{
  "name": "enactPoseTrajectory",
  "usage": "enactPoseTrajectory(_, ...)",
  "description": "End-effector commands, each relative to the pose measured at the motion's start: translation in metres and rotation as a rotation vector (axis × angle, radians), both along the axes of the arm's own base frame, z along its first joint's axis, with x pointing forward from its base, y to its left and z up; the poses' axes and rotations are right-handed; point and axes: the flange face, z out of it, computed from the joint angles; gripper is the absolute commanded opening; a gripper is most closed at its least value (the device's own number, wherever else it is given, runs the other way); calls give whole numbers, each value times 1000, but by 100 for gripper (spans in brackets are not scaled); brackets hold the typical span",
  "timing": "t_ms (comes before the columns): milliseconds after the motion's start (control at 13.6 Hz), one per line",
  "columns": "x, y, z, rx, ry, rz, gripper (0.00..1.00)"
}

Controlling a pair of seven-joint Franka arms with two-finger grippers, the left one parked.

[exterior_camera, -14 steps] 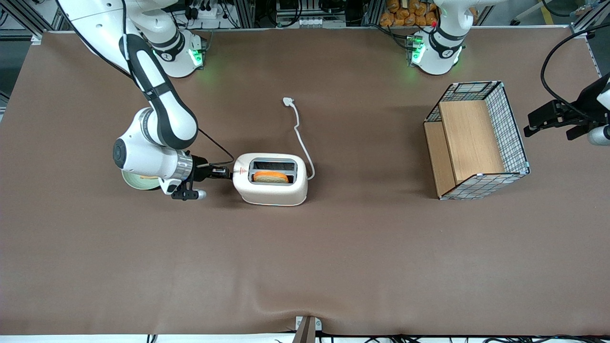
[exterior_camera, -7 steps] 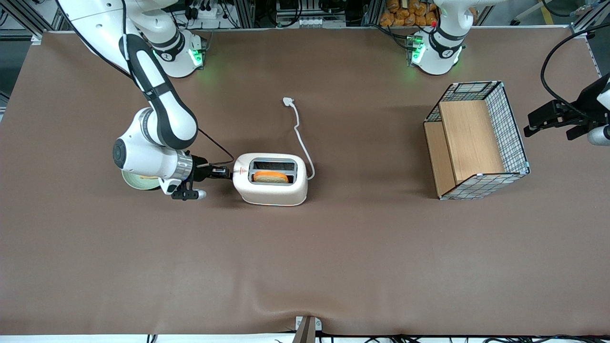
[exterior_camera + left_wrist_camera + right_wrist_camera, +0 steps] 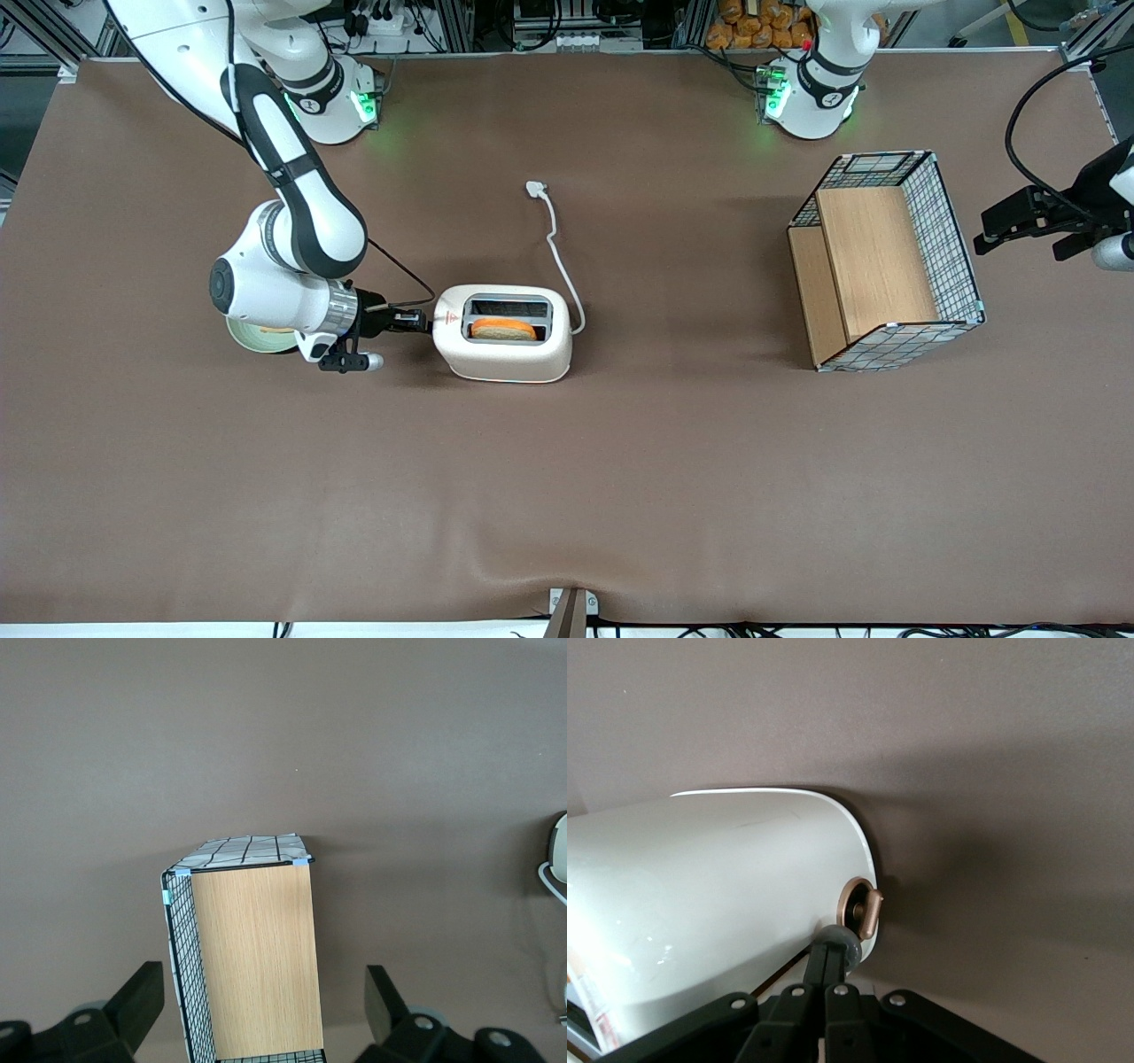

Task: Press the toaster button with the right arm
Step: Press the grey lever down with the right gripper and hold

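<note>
The white toaster (image 3: 509,356) stands on the brown table with a slice of bread (image 3: 503,330) in its top slot and a red mark (image 3: 453,319) on top. My right arm (image 3: 292,221) reaches in low from the working arm's end. Its gripper (image 3: 422,323) is shut and touches the toaster's narrow end by the red mark. In the right wrist view the shut fingertips (image 3: 837,958) rest against the white toaster (image 3: 709,904). A bronze-coloured knob (image 3: 866,907) sits just beside the fingertips.
The toaster's white cord (image 3: 560,257) runs away from the front camera to its plug (image 3: 535,188). A pale round dish (image 3: 252,338) lies under my wrist. A wire basket with wooden panels (image 3: 886,261) stands toward the parked arm's end, also seen in the left wrist view (image 3: 252,966).
</note>
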Motion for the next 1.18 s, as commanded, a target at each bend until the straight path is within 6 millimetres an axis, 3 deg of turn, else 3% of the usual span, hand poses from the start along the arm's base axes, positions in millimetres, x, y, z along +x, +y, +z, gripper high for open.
enactPoseTrajectory(0, -5, 1, -31, -1, -14, 25, 0)
enactPoseTrajectory(441, 1, 2, -18, 10, -20, 17, 0)
enactPoseTrajectory(1103, 19, -23, 15, 38, 20, 36, 0)
